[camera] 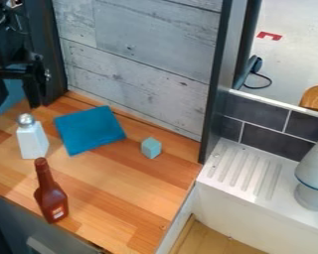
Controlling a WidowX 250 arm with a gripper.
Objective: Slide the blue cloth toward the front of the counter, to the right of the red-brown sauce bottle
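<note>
Hanging with its fingers apart and nothing between them, the gripper (16, 101) was nearest the white shaker (33, 141), upright on the bench (125, 201) below it in view. The brown bottle (50, 196) stood farther below; the blue cloth (89, 130) and pale block (151, 148) lay rightward. A sideways knock could have toppled the shaker into the bottle, whose place near the front edge risked a fall.

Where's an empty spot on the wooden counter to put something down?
The biggest bare patch of wooden counter is right of the brown bottle, below the light blue block. It's crowded upper left, around the white shaker, blue cloth and black gripper.
</note>
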